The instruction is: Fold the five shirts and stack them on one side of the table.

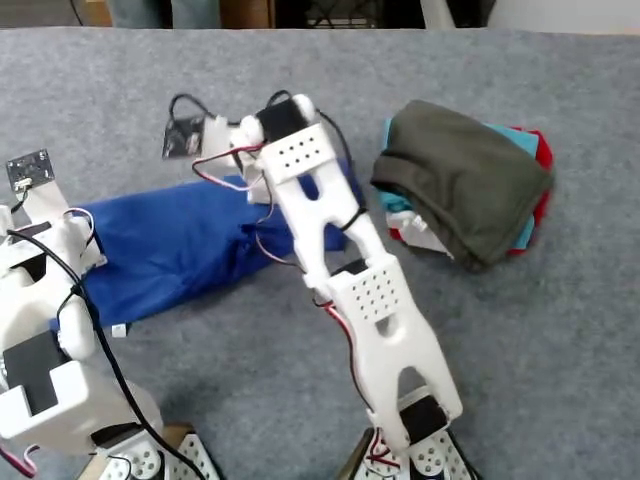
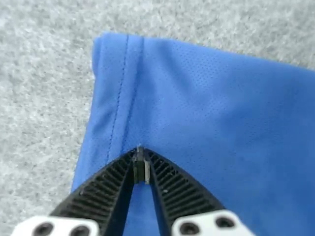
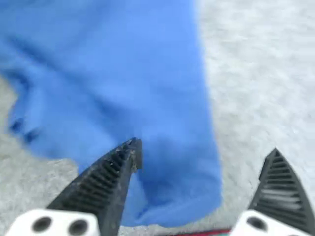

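Note:
A blue shirt (image 1: 185,245) lies lengthwise on the grey table, left of centre. My left gripper (image 2: 141,166) is shut, its tips pinching the blue shirt (image 2: 206,113) just inside the stitched hem, at the shirt's left end, where the left arm (image 1: 45,280) stands. The right arm (image 1: 310,170) stretches over the shirt's right end. My right gripper (image 3: 204,160) hangs open above the blue shirt (image 3: 123,88), one finger over the cloth and the other over bare table. A stack of folded shirts (image 1: 460,180) with an olive one on top sits at the right.
Grey felt-like table (image 1: 520,350) has free room at the front right and along the far side. A small camera board on cables (image 1: 190,135) hangs from the right arm's wrist. A red and teal strip of the stack (image 3: 206,231) borders the right wrist view.

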`<action>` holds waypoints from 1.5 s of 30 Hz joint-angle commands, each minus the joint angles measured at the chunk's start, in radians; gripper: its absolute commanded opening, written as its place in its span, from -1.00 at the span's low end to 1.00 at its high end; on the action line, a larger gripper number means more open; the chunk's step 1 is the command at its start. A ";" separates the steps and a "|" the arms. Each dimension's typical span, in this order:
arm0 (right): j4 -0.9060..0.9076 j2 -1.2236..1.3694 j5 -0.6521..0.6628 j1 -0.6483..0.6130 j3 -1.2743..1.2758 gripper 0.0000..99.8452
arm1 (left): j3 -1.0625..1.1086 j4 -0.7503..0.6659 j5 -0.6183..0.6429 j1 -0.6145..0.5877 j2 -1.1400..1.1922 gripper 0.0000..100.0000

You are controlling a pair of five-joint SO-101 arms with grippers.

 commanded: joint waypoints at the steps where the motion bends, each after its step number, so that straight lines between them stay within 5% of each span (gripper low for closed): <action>1: 0.009 -0.033 -0.120 0.040 -0.088 -0.55 | -0.047 -0.012 0.012 -0.004 -0.006 -0.94; 4: 0.011 -0.087 -0.170 0.049 -0.048 -0.99 | -0.047 -0.012 0.012 -0.004 -0.006 -0.94; 13: -0.003 -0.572 -0.210 -0.017 0.725 -0.97 | -0.047 -0.012 0.012 -0.004 -0.006 -0.94; 20: -0.206 -0.556 -0.170 -0.011 1.021 -0.97 | -0.047 -0.012 0.012 -0.004 -0.006 -0.94; 25: -0.328 -0.371 -0.170 0.023 0.900 -0.97 | -0.047 -0.012 0.012 -0.004 -0.006 -0.94; 36: -0.336 -0.031 -0.176 0.107 0.173 -0.97 | -0.047 -0.012 0.012 -0.004 -0.006 -0.94; 45: -0.163 0.107 -0.172 0.100 -0.165 -0.97 | -0.047 -0.012 0.012 -0.004 -0.006 -0.94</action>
